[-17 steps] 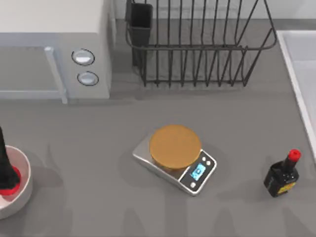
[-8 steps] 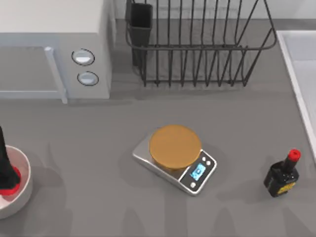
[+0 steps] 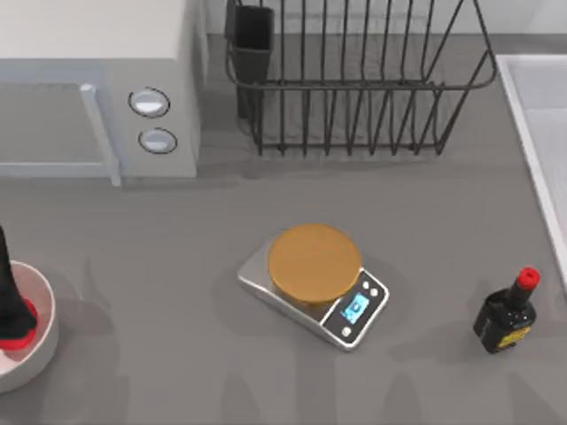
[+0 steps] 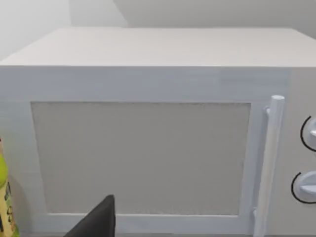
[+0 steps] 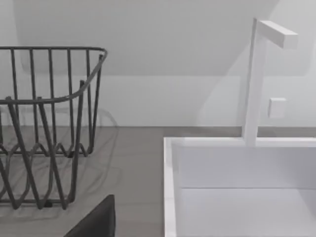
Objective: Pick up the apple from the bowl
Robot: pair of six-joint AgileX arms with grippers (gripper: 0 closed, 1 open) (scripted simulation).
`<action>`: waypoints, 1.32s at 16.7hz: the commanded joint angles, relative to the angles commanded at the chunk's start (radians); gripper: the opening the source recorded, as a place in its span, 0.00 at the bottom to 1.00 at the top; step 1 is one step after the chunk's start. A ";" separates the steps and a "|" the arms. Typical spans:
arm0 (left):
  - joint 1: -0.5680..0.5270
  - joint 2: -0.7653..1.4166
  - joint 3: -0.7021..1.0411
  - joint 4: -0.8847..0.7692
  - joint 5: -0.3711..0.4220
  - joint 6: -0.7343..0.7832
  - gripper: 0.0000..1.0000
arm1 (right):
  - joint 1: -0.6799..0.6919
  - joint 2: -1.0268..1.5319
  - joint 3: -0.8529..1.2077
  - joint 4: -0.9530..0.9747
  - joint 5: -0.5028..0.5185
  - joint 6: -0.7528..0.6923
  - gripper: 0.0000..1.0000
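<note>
Grey matte tabletop [image 3: 159, 266] runs under everything. At its left edge my left gripper [image 3: 7, 297], a dark finger reaching down, sits in the round white thick-rimmed bowl [image 3: 42, 329] against the small bright-red apple [image 3: 19, 332]. I cannot tell how its fingers stand. Over the last second nothing has shifted, so I judge the lift has not begun. Beyond stand the white microwave [image 3: 97, 80] and the silver scale with its tan disc [image 3: 314, 282].

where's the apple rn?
Top view, far left edge: the apple sits in the bowl, partly under the left gripper, below the microwave.
</note>
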 joint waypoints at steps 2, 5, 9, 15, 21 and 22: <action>0.000 0.000 0.000 0.000 0.000 0.000 1.00 | 0.000 0.000 0.000 0.000 0.000 0.000 1.00; 0.000 0.000 0.000 0.000 0.000 0.000 1.00 | 0.000 0.000 0.000 0.000 0.000 0.000 1.00; 0.001 0.034 0.030 -0.032 0.000 0.001 1.00 | 0.000 0.000 0.000 0.000 0.000 0.000 1.00; 0.005 0.379 0.284 -0.297 0.000 0.010 1.00 | 0.000 0.000 0.000 0.000 0.000 0.000 1.00; 0.011 0.934 0.645 -0.673 0.000 0.023 1.00 | 0.000 0.000 0.000 0.000 0.000 0.000 1.00; 0.012 1.026 0.702 -0.734 0.000 0.025 1.00 | 0.000 0.000 0.000 0.000 0.000 0.000 1.00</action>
